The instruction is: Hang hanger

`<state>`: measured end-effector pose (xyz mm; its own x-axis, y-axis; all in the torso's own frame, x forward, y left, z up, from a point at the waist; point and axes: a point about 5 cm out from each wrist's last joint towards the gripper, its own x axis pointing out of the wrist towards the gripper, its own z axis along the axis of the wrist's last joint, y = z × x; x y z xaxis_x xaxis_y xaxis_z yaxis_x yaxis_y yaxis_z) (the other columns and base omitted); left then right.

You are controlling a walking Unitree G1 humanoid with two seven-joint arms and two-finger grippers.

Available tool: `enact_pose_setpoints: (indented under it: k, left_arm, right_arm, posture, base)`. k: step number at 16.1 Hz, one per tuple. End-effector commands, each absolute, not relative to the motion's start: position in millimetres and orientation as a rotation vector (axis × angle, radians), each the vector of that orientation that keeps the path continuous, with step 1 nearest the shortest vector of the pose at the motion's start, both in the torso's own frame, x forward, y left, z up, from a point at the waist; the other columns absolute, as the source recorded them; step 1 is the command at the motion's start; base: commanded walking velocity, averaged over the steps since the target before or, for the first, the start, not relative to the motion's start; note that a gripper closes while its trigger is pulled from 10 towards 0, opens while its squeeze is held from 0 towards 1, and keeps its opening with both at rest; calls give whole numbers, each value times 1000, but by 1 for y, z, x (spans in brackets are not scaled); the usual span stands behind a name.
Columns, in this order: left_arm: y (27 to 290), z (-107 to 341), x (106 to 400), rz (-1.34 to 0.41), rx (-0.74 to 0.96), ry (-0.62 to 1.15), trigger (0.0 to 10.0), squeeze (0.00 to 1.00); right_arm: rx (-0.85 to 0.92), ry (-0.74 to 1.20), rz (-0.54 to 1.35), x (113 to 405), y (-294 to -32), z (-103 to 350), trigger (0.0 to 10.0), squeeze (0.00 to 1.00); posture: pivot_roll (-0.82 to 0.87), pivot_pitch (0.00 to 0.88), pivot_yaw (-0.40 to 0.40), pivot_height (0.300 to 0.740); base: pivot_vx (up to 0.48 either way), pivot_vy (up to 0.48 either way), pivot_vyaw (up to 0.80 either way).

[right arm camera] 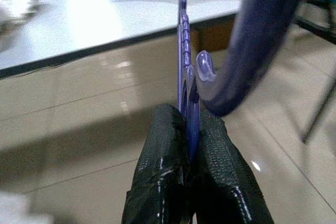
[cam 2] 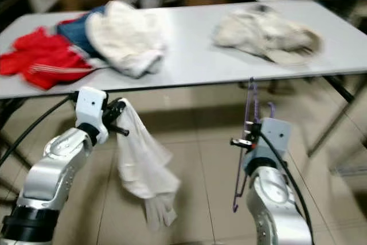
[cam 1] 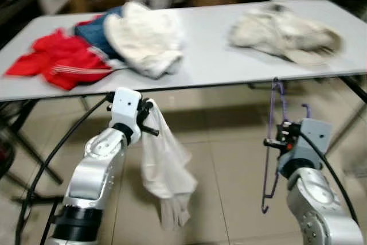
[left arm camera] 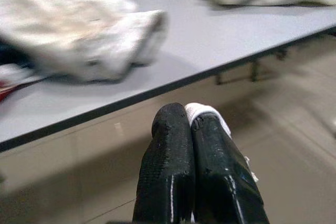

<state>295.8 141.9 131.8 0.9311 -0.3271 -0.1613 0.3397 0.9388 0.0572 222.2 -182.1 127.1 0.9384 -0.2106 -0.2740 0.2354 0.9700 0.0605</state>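
Left eye view: a long grey table (cam 1: 218,61) runs across the far side, its near edge just beyond both arms. On it lie a red garment (cam 1: 60,58) at the far left, a blue garment (cam 1: 97,30) partly under a white garment (cam 1: 146,38), and a cream garment (cam 1: 284,32) toward the right. The left gripper (cam 1: 150,120) is raised below the table edge, pinching a white cloth (cam 1: 166,170) that hangs down over the tiled floor (cam 1: 229,164). The right gripper (cam 1: 274,142) holds a purple hanger (cam 1: 269,159) edge-on and upright, its top reaching up to the table's near edge.

Right eye view: the same layout; black table legs (cam 2: 330,121) slant down at the right, near the hanger.

Left wrist view: the two black fingers (left arm camera: 168,171) are pressed together with a bit of white cloth caught between them; the table edge lies ahead, the white garment on it.

Right wrist view: the fingers (right arm camera: 163,171) are clamped on the hanger's flat purple body, its hook (right arm camera: 257,40) curving close to the camera, the table edge beyond.
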Motion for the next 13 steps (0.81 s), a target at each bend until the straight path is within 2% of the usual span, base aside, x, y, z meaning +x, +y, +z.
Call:
enact_pose_setpoints:
  k: [1, 5, 8, 10, 13]
  left_arm:
    - [138, 140, 296, -358, 75, 102, 10000, 0]
    - [135, 144, 290, -380, 32, 82, 10000, 0]
    - [139, 142, 291, -350, 48, 91, 10000, 0]
    - [142, 147, 293, -336, 36, 65, 10000, 0]
    - [146, 151, 298, -298, 37, 49, 10000, 0]
  right_arm:
    - [118, 242, -240, 224, -184, 131, 10000, 0]
    - [187, 214, -200, 226, -180, 136, 10000, 0]
    - [77, 221, -180, 227, -180, 135, 10000, 0]
    - [81, 221, -129, 229, -175, 137, 10000, 0]
    - [-110, 130, -88, 233, -171, 149, 10000, 0]
  posture:
    - [-16, 0, 62, 740]
    - [-6, 0, 58, 740]
    - [-6, 0, 57, 740]
    - [-14, 0, 63, 740]
    - [-19, 0, 61, 740]
  base:
    - [0, 0, -669]
    - [0, 0, 0]
    - [0, 0, 0]
    - [0, 0, 0]
    - [324, 0, 0]
